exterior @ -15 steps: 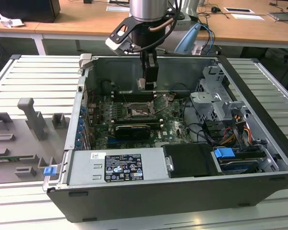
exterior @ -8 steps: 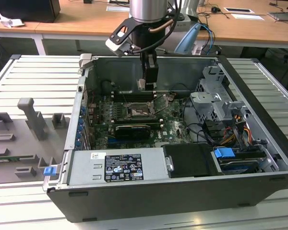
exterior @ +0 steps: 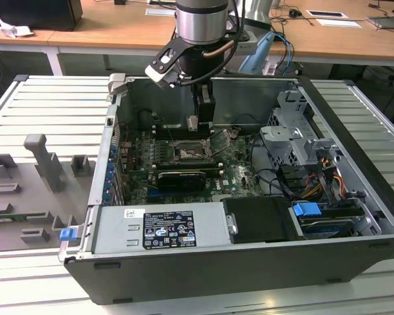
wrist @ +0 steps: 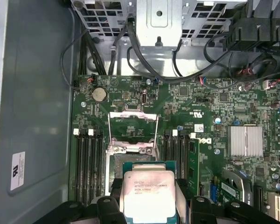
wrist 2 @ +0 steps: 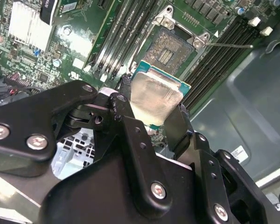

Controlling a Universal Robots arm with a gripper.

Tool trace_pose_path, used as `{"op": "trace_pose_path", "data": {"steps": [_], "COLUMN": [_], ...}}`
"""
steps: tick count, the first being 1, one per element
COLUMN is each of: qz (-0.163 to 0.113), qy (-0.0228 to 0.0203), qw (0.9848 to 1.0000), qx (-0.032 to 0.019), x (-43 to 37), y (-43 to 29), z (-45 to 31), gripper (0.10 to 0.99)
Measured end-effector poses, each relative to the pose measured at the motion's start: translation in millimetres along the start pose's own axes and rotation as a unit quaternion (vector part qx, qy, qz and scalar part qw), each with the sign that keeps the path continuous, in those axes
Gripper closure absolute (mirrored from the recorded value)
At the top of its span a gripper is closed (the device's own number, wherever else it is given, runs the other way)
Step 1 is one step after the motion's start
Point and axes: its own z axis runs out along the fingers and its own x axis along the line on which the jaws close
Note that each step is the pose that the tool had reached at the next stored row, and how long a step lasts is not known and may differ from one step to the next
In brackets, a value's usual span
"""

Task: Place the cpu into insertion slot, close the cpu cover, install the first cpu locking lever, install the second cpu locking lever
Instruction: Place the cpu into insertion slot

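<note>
Wooden desks behind ribbed worktable

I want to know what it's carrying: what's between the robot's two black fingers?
The cpu, a silvery square chip, is clamped between the gripper's fingers; both wrist views show it.

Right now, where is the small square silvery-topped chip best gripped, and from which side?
Pinch the small square silvery-topped chip by two opposite edges, coming from its top side, as the gripper does now. Being thin and flat, it offers only edges, and the underside probably stays free for the open socket.
</note>
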Motion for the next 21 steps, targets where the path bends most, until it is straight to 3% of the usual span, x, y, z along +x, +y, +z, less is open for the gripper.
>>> {"op": "trace_pose_path", "data": {"steps": [12,21], "qz": [0.016,0.017], "qy": [-0.0013,-0.0014], "qw": [0.9999,0.9998], "qx": [-0.0003,-0.0003], "x": [1.4,2.6], "y": [-4.2,-5.9], "z": [5.5,20.9], "gripper": [0.557,0.557]}}
